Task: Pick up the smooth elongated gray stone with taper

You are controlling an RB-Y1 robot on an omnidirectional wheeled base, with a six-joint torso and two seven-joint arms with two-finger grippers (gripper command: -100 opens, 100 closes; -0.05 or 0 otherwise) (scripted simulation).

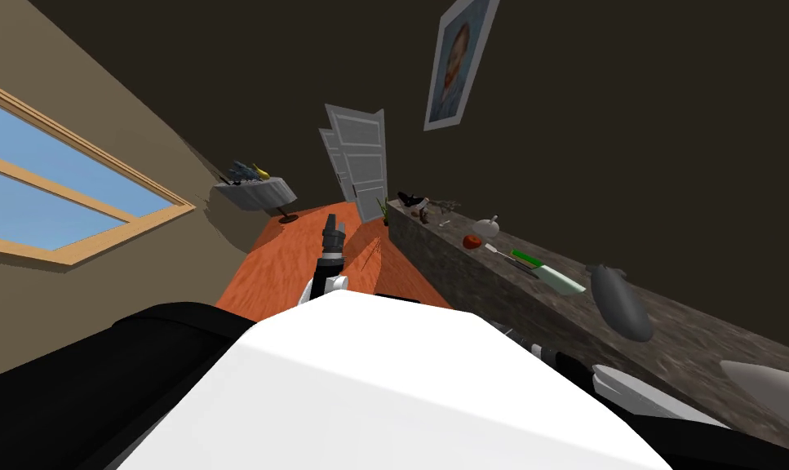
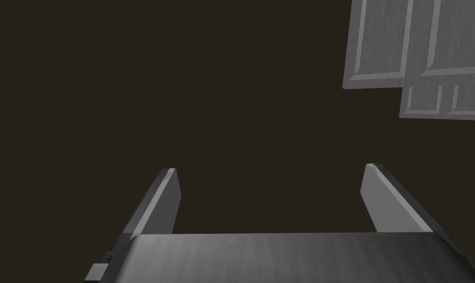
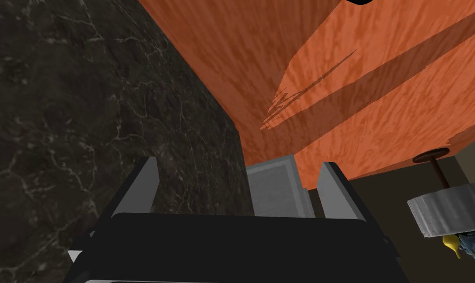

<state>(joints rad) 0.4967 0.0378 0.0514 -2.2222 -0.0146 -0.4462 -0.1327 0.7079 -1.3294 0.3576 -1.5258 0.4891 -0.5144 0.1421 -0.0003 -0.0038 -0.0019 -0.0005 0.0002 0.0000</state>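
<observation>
Saw the tapered gray stone [image 1: 621, 303] lying untouched on the table [image 1: 694, 347], near and to the right. Found left end effector [image 2: 270, 196] spread wide and empty, right end effector [image 3: 238, 189] likewise wide, low beside the table's front. Judged reach, grasp and lift all undone.

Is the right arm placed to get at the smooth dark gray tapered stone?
Probably not yet: the open right tool points along the dark marbled counter's front wall, below the top where the dark gray tapered stone lies.
</observation>
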